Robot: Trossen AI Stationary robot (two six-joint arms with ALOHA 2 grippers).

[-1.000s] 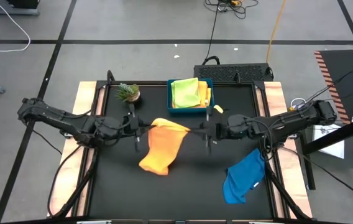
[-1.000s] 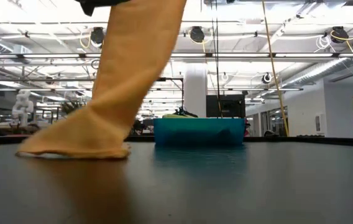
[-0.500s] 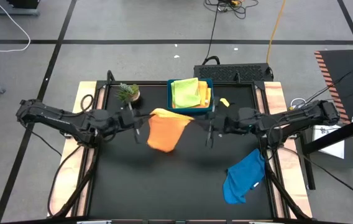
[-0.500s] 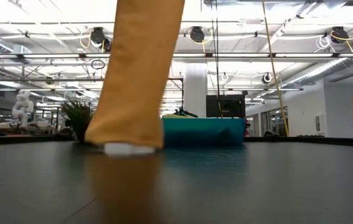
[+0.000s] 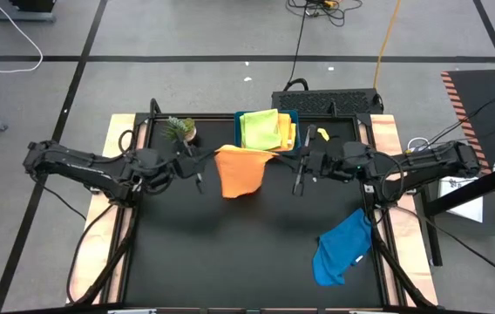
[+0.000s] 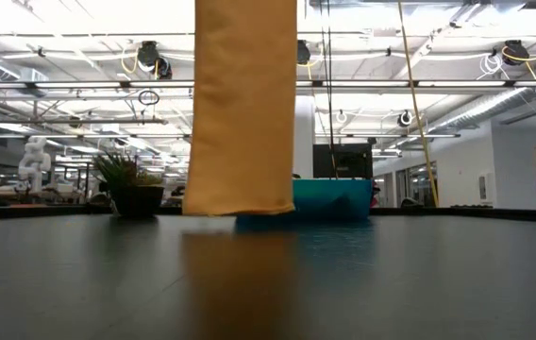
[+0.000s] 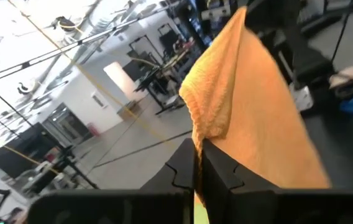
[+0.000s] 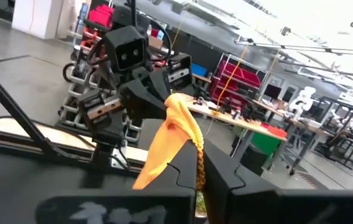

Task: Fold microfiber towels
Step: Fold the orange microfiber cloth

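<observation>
Orange towel hanging stretched above the tabletop. Blue towel lying crumpled near the right edge. Lime green towel and yellow towel resting together at the back.

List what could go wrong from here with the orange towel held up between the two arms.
1. The orange towel hangs from small corner pinches in the left tool and right tool; a corner could slip out.
2. Its far edge hangs close to the blue tray, so it might snag the rim.
3. The potted plant stands near the left arm and could be knocked over.

place: robotics lab | signs: ceiling trusses, workbenches, other robot rigs
</observation>
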